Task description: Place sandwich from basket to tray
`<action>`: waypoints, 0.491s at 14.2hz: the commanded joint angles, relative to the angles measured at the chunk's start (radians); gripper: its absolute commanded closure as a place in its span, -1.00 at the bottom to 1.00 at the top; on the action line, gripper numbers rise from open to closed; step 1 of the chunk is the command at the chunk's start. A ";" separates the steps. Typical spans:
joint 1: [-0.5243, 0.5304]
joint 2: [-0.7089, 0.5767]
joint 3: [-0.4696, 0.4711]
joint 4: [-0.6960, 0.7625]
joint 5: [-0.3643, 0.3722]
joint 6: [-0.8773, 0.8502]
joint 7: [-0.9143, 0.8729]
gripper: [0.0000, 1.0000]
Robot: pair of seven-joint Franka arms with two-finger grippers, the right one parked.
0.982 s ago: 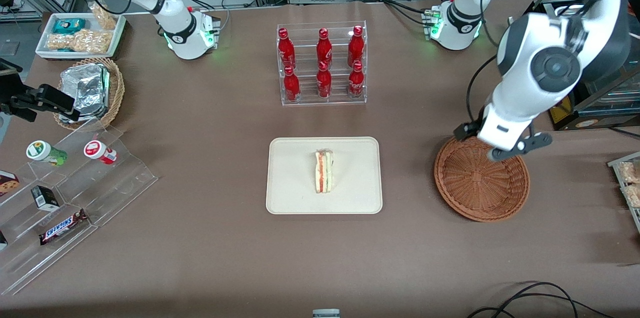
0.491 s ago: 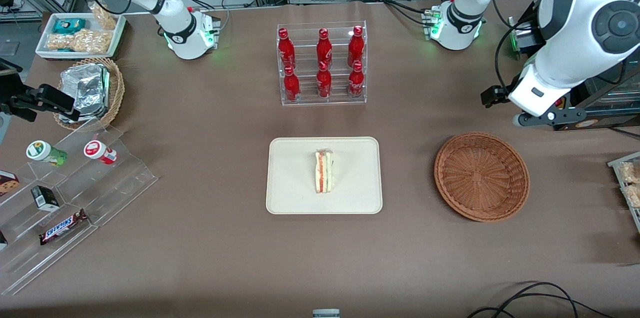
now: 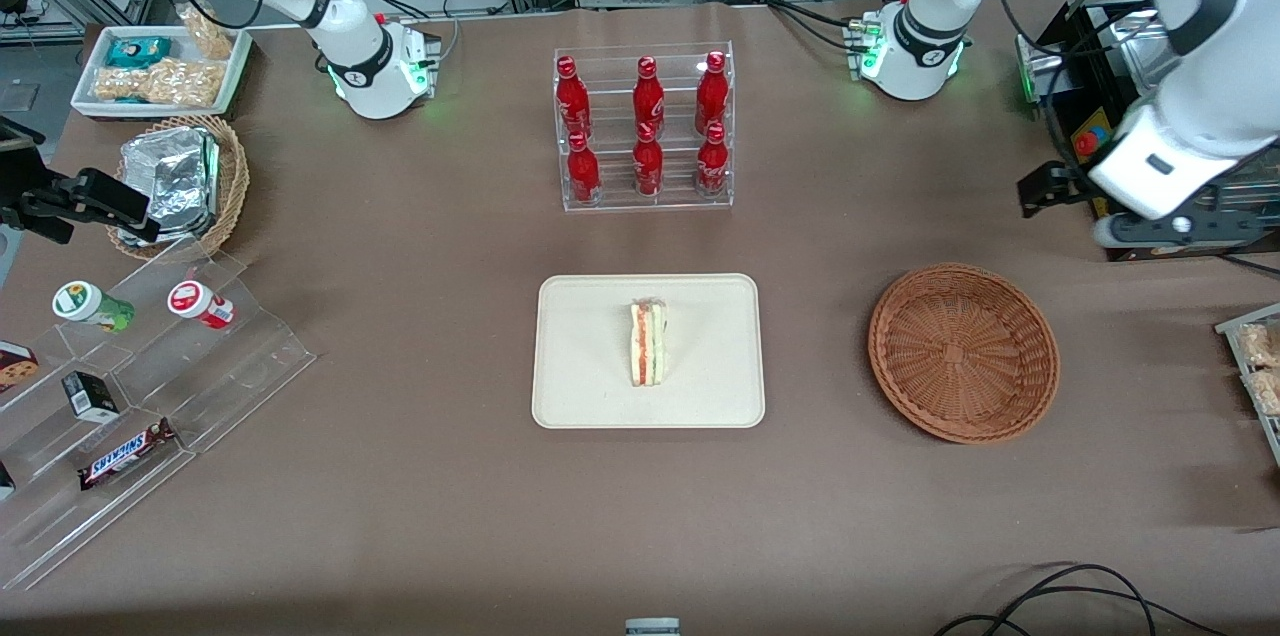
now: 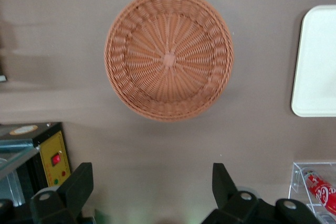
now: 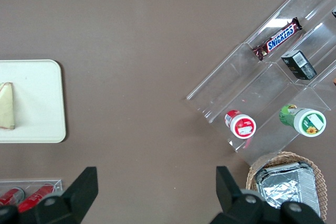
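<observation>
The sandwich [image 3: 648, 344], a pale wedge with red and green layers, lies on the middle of the cream tray [image 3: 580, 386]; both also appear in the right wrist view, the sandwich [image 5: 6, 106] on the tray [image 5: 37, 98]. The reddish-brown wicker basket [image 3: 963, 351] sits beside the tray toward the working arm's end, with nothing in it, as the left wrist view of the basket [image 4: 169, 61] confirms. My gripper [image 3: 1160, 228] hangs high, farther from the front camera than the basket, near the table's end. In the left wrist view the gripper [image 4: 151, 182] is open, fingers wide apart, holding nothing.
A clear rack of red bottles [image 3: 645, 131] stands farther back than the tray. A yellow-and-black control box [image 4: 37, 156] sits under my arm. A stepped clear display [image 3: 140, 396], a tan basket of foil packs [image 3: 180, 181] and a white snack tray [image 3: 160, 71] lie toward the parked arm's end.
My gripper has risen from over the basket's rim and swung away toward the working arm's end of the table. The sandwich has stayed on the tray.
</observation>
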 commanded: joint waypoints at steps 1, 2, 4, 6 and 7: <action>-0.039 0.024 0.043 0.048 -0.005 0.004 0.040 -1.00; -0.047 0.030 0.054 0.048 -0.007 0.004 0.041 -1.00; -0.049 0.047 0.060 0.062 -0.007 0.006 0.041 -1.00; -0.049 0.047 0.078 0.081 -0.011 0.001 0.042 -1.00; -0.050 0.052 0.081 0.082 -0.011 0.004 0.042 -1.00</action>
